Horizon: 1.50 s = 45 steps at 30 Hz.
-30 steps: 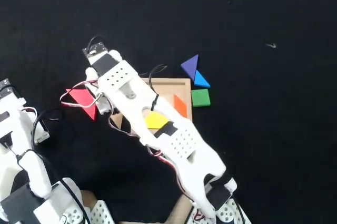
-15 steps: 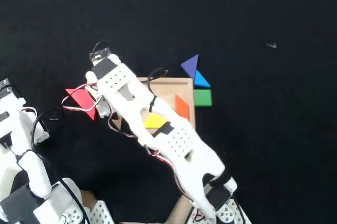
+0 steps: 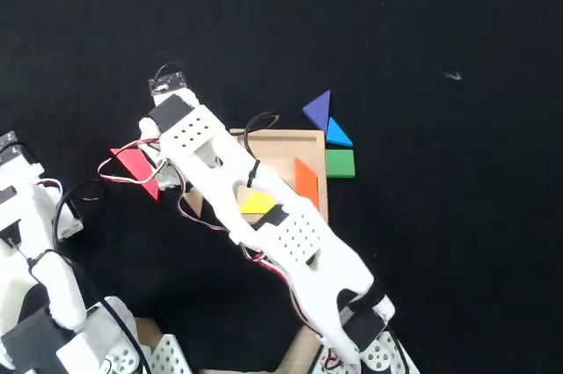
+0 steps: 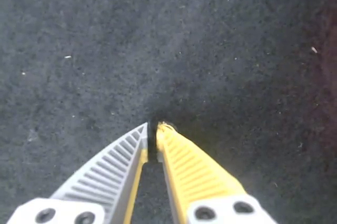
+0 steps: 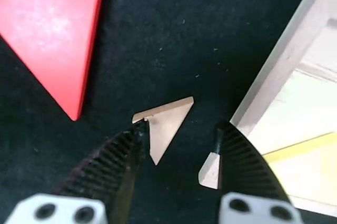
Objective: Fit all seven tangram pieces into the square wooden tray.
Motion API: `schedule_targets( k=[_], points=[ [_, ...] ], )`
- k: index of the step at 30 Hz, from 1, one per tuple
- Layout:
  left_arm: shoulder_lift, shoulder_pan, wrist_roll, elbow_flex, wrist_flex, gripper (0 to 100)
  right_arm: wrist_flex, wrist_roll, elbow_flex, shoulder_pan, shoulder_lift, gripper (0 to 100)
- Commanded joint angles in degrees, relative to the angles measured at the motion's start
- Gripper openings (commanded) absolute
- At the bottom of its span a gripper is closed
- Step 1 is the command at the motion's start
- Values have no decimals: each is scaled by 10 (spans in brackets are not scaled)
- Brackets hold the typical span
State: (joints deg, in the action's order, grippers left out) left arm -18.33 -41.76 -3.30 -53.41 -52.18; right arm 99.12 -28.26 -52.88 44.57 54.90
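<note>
The square wooden tray (image 3: 286, 147) lies mid-table with an orange piece (image 3: 305, 182) and a yellow piece (image 3: 258, 204) inside. A purple triangle (image 3: 318, 110), a blue triangle (image 3: 336, 134) and a green square (image 3: 339, 163) sit at its far right corner. A red triangle (image 3: 134, 165) lies to its left. My right gripper (image 5: 176, 134) is open, low over the cloth, its fingers astride a small wood-coloured triangle (image 5: 166, 124), between the red triangle (image 5: 47, 39) and the tray's corner (image 5: 284, 71). My left gripper (image 4: 154, 129) is shut on nothing above bare black cloth.
The right arm (image 3: 264, 216) stretches diagonally across the tray and hides much of its inside. The left arm (image 3: 35, 251) stands at the table's near left. Black cloth lies open toward the back and the right.
The right arm has swung slightly, and the tray with the green square beside it has slid a little to the right. The left arm has not moved.
</note>
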Motion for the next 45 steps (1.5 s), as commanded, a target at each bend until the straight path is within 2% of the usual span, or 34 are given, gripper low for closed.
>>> schedule_targets(
  k=[1, 6, 14, 21, 35, 41, 45],
  points=[
    [-18, 6, 2, 4, 7, 47, 19, -8, -32, 30, -7, 206],
    [-18, 6, 2, 4, 7, 47, 5, -44, -33, 69, -7, 208],
    [-18, 6, 2, 5, 7, 47, -8, -47, -30, 35, -2, 205],
    [-18, 6, 2, 5, 7, 47, -22, -47, -35, 33, 23, 205],
    [-18, 6, 1, 5, 7, 47, -7, -43, -120, 15, 93, 204],
    [-18, 6, 1, 4, 7, 47, 9, -28, -142, 16, 98, 130],
    [-18, 6, 1, 4, 7, 47, 15, -20, -148, 18, 98, 128]
  ],
)
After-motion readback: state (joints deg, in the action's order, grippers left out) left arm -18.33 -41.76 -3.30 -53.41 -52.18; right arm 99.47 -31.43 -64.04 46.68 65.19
